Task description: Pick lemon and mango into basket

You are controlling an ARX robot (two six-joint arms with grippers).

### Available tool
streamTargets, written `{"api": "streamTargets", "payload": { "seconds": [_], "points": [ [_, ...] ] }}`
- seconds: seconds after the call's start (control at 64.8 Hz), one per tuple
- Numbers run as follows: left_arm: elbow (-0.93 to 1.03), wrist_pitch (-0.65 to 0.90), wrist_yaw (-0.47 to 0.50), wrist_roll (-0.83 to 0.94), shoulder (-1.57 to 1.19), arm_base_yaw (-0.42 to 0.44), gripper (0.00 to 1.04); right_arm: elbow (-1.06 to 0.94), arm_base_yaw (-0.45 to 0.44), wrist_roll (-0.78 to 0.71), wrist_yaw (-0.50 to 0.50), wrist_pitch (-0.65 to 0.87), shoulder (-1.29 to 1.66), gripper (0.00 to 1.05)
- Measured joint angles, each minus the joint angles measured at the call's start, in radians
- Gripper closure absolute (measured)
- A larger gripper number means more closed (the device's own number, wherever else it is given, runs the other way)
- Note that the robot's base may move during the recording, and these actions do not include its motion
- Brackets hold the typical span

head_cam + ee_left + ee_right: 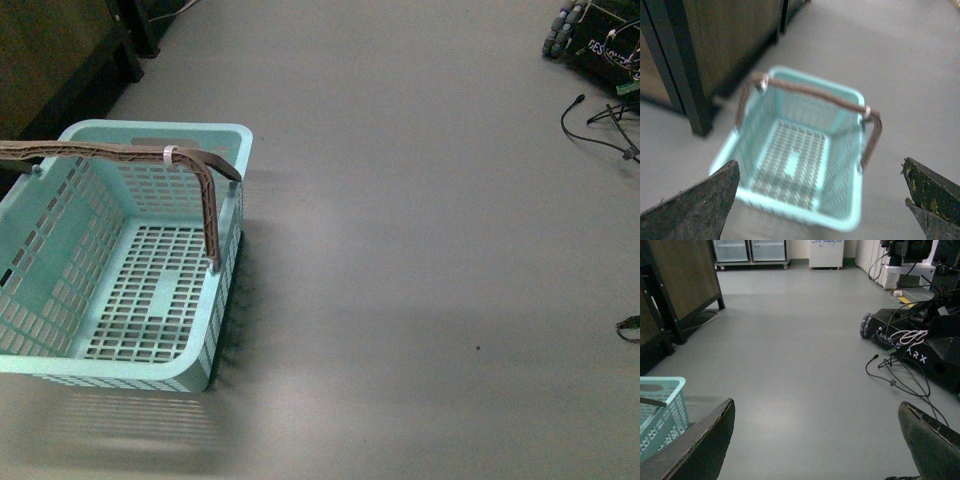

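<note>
Front: high, looking down. Left wrist: above basket (800, 214). Right wrist: low, looking outward. All 3 share basket.

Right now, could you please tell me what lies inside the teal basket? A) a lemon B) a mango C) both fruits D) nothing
D: the basket shows only its bare slotted floor in the front and left wrist views.

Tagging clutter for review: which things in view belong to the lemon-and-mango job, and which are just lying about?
Job: basket, empty; left gripper and right gripper, jaws open. No lemon or mango in view.
Lying about: wooden cabinet, wheeled robot base.
</note>
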State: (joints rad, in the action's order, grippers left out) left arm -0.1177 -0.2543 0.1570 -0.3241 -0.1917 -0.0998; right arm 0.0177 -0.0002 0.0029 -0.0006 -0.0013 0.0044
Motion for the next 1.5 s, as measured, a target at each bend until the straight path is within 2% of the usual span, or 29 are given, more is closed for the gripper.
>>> {"api": "streamTargets", "payload": {
  "seconds": [0.108, 0.262, 0.463, 0.602, 0.91, 1.234, 1.496],
  "points": [
    [-0.004, 0.068, -0.01, -0.27, -0.131, -0.055, 0.07, 0.0, 0.0, 0.0, 0.0, 0.0, 0.0, 0.09],
    [-0.029, 0.339, -0.129, -0.523, -0.38, 0.033, 0.07, 0.0, 0.0, 0.0, 0.0, 0.0, 0.0, 0.09],
    [-0.143, 0.766, -0.219, -0.707, -0.913, 0.114, 0.07, 0.0, 0.0, 0.0, 0.0, 0.0, 0.0, 0.09],
    [-0.283, 0.919, -0.212, -0.816, -1.255, 0.116, 0.07, 0.0, 0.0, 0.0, 0.0, 0.0, 0.0, 0.09],
    [-0.608, 0.88, -0.136, -0.924, -1.729, 0.068, 0.07, 0.0, 0.0, 0.0, 0.0, 0.0, 0.0, 0.09],
    [-0.873, 0.808, -0.104, -0.945, -1.926, 0.037, 0.07, 0.0, 0.0, 0.0, 0.0, 0.0, 0.0, 0.09],
    [-0.975, 0.774, -0.085, -0.96, -2.055, 0.01, 0.07, 0.0, 0.0, 0.0, 0.0, 0.0, 0.0, 0.09]
  ]
}}
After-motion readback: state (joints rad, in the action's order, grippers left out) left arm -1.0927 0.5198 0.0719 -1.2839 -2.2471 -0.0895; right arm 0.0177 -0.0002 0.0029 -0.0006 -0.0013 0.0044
